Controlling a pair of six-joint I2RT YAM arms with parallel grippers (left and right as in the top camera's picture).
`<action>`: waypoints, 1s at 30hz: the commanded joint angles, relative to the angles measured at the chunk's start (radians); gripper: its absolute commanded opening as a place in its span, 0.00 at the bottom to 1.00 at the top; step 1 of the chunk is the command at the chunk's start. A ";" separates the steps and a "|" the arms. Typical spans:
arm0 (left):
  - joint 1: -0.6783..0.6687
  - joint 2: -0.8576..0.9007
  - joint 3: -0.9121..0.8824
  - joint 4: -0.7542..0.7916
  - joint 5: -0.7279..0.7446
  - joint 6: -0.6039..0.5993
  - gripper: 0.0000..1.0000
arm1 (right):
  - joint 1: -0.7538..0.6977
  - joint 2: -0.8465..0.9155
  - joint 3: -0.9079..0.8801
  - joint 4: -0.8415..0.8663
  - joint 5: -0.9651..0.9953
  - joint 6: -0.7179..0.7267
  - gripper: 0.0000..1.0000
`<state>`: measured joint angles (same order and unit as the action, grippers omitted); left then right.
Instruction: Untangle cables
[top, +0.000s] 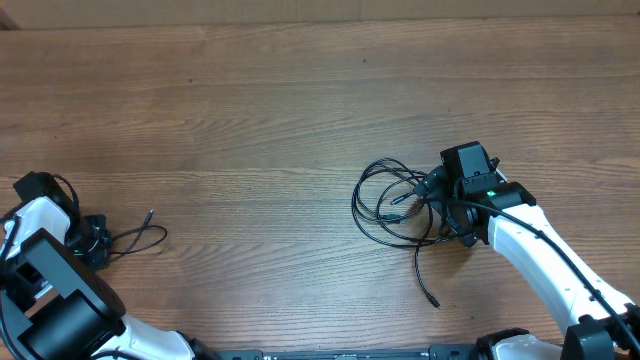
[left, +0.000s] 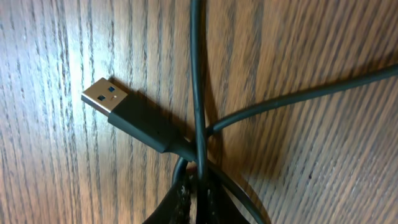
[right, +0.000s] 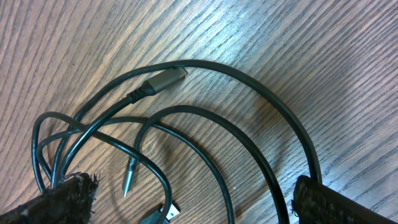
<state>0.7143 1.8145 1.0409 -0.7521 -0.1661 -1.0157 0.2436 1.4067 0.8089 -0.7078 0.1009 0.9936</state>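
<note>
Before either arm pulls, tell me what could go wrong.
1. The open right tool straddles several strands of the tangle; closing may grab more than one and tighten it.
2. The cord pinched in the left tool crosses the USB plug at its neck; pulling could snag the plug.

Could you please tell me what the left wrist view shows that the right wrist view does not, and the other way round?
Left wrist only: two strands crossing just behind a flat USB plug.
Right wrist only: several overlapping loops, a slim grey plug, a thin pin tip, and the right gripper open, its padded fingers on either side of the loops.
Both: a flat USB plug with a silver metal end, and thin black cables lying on the wood-grain table.
</note>
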 joint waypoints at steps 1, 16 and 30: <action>0.033 0.005 -0.021 0.034 -0.055 -0.010 0.09 | -0.003 0.001 -0.003 0.003 0.003 -0.008 1.00; 0.298 0.005 -0.019 0.229 -0.044 0.118 0.04 | -0.003 0.001 -0.003 0.003 0.003 -0.007 1.00; 0.345 0.005 -0.012 0.305 0.257 0.154 0.49 | -0.003 0.001 -0.003 0.003 0.003 -0.007 1.00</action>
<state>1.0729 1.8149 1.0306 -0.4500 -0.0357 -0.8928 0.2436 1.4067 0.8089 -0.7071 0.1009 0.9932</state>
